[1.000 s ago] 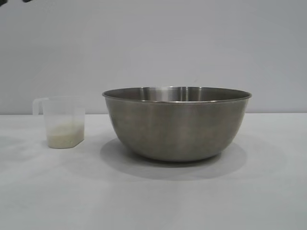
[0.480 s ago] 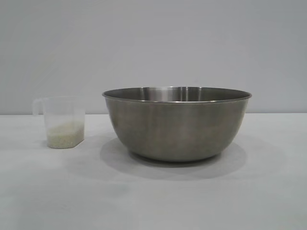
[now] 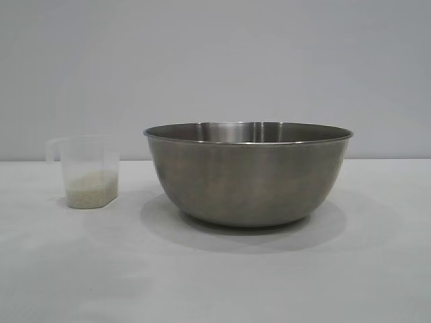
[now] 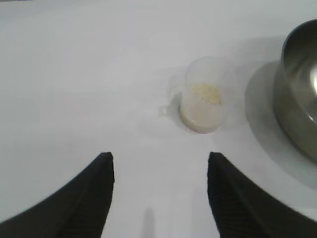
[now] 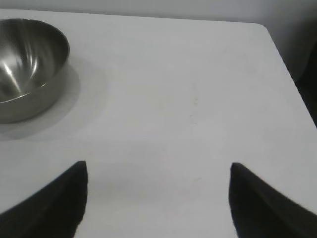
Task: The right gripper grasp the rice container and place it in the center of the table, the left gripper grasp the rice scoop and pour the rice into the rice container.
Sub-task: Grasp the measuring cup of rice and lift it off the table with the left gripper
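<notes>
Now the steel bowl [image 3: 248, 173] stands upright near the middle of the white table [image 3: 215, 282]; just beside it, apart from its wall, sits the small clear cup [image 3: 86, 171], upright, its handle turned away from the bowl, with a low layer of rice [image 3: 89, 188] in the bottom; the left gripper [image 4: 159, 163] hangs above bare table short of the cup, its fingers [image 4: 96, 191] spread and holding nothing; the right gripper [image 5: 158, 171] hovers off to the bowl's far side, fingers wide apart and empty.
</notes>
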You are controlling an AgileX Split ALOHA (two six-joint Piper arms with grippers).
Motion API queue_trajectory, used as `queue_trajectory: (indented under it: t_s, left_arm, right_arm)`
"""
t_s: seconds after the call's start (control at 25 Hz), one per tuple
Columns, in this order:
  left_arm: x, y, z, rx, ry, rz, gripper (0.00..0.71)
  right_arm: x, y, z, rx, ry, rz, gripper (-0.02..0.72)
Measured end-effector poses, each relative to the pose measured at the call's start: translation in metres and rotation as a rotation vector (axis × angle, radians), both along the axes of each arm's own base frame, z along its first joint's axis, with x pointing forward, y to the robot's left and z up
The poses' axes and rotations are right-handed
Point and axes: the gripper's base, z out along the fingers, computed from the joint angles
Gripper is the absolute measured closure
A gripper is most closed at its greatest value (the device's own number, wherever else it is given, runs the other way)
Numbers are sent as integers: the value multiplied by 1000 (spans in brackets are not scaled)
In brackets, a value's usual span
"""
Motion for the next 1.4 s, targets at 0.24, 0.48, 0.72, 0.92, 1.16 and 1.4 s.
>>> queue_trajectory:
  t_s: [0.24, 0.48, 0.72, 0.92, 1.16, 1.4]
  left_arm:
    - [2, -8, -2, 34, -98, -100, 357]
    - [21, -18, -27, 60, -63, -188, 357]
    - [38, -26, -58, 9, -83, -224, 357]
    - [37, -22, -85, -30, -70, -168, 357]
    - [38, -19, -103, 14, -6, -140, 357]
    - [49, -18, -104, 41, -24, -111, 357]
  right_arm:
    - [0, 0, 0, 0, 0, 0, 149]
    - [0, 0, 0, 0, 0, 0, 149]
    - [0, 0, 0, 2, 0, -1, 149]
    - [0, 0, 0, 2, 0, -1, 149]
    - [0, 0, 0, 2, 0, -1, 149]
    - [0, 0, 0, 2, 0, -1, 149]
